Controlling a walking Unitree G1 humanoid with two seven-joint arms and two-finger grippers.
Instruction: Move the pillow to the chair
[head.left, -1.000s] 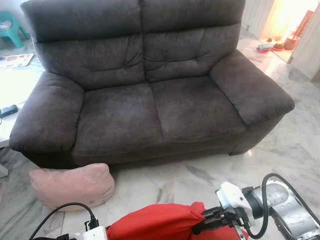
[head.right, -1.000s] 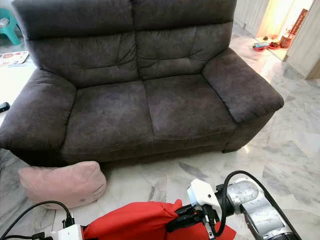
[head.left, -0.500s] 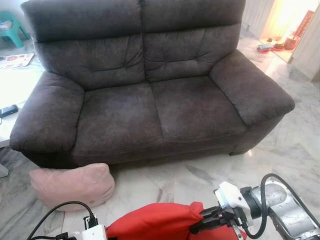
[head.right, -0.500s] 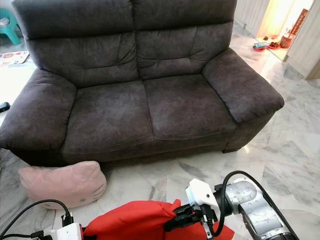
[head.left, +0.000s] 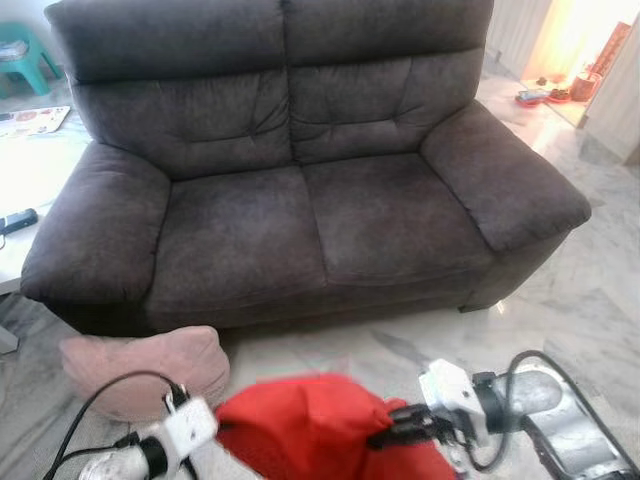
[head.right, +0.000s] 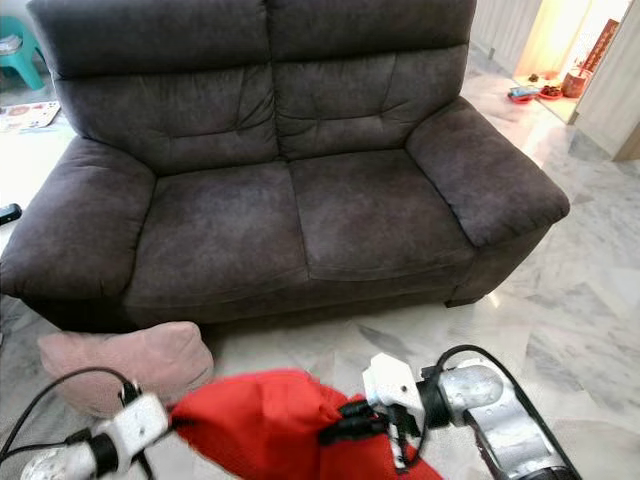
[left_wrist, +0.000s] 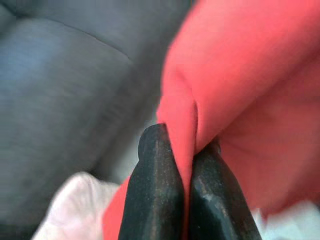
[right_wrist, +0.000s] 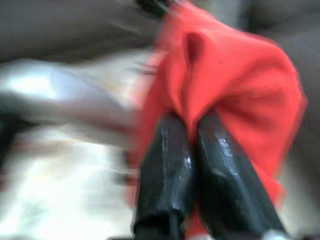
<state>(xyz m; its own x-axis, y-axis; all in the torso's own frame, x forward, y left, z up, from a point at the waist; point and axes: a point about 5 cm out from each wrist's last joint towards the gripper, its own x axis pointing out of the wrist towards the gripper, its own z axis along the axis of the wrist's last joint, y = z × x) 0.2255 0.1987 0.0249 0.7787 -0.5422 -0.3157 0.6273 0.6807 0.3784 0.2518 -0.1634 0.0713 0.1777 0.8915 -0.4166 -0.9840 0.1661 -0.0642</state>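
While the red pillow (head.left: 310, 425) is pinched on both sides by the closed left gripper (left_wrist: 186, 170) and right gripper (right_wrist: 192, 132), it is held in front of the sofa (head.left: 300, 200); placement remains undone.

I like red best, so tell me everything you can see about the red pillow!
The red pillow is soft, bright cloth, bunched and wrinkled. It hangs in the air above the marble floor, in front of the dark sofa. The left gripper pinches one fold and the right gripper another. A pink pillow lies on the floor nearby.
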